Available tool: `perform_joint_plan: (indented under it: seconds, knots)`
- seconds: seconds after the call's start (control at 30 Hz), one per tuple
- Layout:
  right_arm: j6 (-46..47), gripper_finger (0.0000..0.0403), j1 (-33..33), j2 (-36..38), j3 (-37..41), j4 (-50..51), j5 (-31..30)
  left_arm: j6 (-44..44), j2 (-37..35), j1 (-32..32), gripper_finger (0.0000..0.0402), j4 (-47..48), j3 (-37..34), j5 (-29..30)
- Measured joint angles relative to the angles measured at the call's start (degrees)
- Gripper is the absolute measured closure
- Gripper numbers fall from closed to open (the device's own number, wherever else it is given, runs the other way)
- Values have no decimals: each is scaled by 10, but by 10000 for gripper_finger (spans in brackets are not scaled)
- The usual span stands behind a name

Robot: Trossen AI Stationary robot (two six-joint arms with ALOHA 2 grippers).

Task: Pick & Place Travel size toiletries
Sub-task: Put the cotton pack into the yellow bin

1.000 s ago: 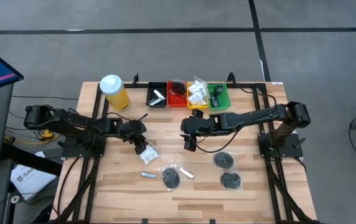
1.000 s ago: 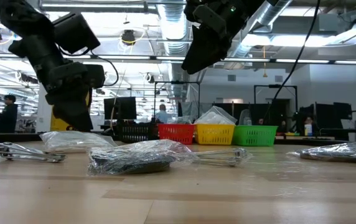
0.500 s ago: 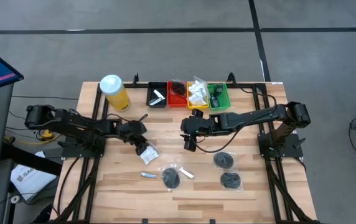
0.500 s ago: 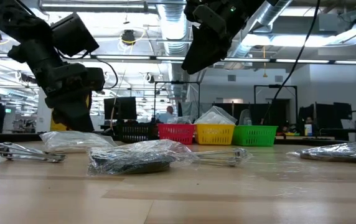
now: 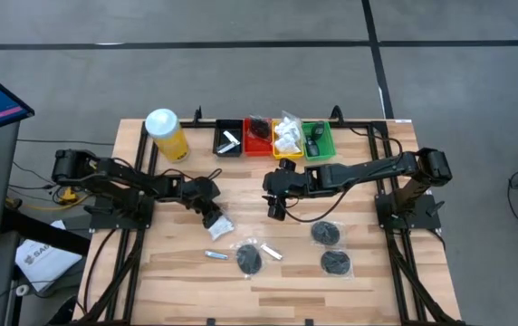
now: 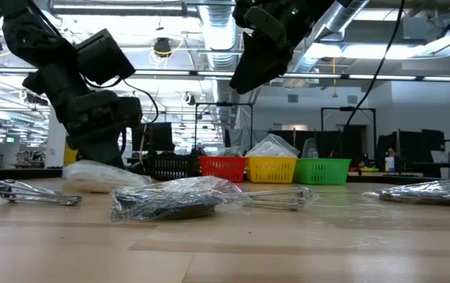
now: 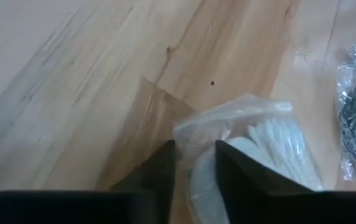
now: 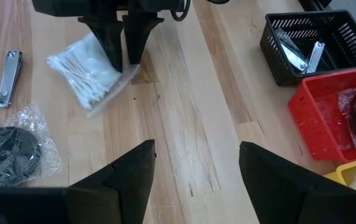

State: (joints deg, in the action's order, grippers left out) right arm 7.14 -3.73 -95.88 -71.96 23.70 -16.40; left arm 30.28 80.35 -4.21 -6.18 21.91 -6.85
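Observation:
A white sachet [image 5: 220, 227] lies flat on the wooden table left of centre; it also shows in the left wrist view [image 7: 271, 149] and the right wrist view [image 8: 91, 74]. My left gripper [image 5: 210, 214] is low at its far-left end, closing on its clear edge. My right gripper [image 5: 275, 210] hangs open above the table's middle, holding nothing [image 8: 196, 168]. Bagged black discs [image 5: 249, 259] [image 5: 325, 234] [image 5: 336, 263] and thin silver pieces [image 5: 215, 255] [image 5: 271, 252] lie toward the near edge. My left gripper [image 7: 195, 162] is not yet pinching the sachet's clear plastic end flap [image 7: 193, 140] between its two fingers [image 7: 165, 165]. The fingers come from above, slanting in from the table's left. The rest of the sachet lies on the table.
Four small trays line the far edge: black [image 5: 228, 139], red [image 5: 258, 138], yellow [image 5: 287, 138] and green [image 5: 317, 140]. A tall yellow canister with a white lid [image 5: 166, 133] stands at the far left. Bare wood lies between the two grippers.
My left arm has reached toward the table's right and a little toward the near edge, bringing its gripper down onto the sachet's end. In the low view the sachet now looks humped where it lay flatter before. The right arm has kept still.

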Motion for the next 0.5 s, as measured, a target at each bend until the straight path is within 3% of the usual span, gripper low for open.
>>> perform_joint_plan:
  seconds: [0.17,0.5]
  knots:
    - [0,182,0,0,0,0,0,-21,-29,2,390,9,-3,-16]
    - [0,182,0,0,0,0,0,-30,-95,11,401,-1,-3,15]
